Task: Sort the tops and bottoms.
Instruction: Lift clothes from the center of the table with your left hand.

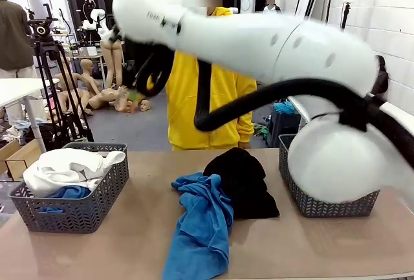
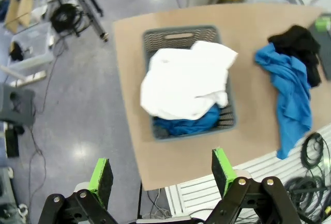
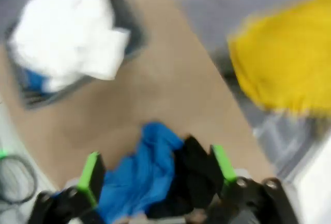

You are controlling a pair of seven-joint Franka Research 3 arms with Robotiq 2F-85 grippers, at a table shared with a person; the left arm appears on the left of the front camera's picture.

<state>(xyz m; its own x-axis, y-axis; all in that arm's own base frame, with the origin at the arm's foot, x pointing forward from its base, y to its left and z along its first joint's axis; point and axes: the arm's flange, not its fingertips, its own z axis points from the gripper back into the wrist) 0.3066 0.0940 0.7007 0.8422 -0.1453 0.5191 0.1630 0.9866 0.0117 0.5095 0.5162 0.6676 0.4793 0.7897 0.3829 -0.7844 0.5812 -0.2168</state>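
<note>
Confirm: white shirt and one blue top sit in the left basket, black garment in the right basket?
Wrong on one point: the black garment lies on the table, not in the right basket, as the front view shows. The rest holds.

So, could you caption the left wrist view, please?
Open left gripper overlooking basket holding white top and blue top; another blue top, black bottoms beside.

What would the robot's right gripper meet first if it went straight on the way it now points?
Most likely the crumpled blue cloth garment, right beside the black cloth garment; the open right gripper points at where they meet. Blur leaves depth unclear.
</note>
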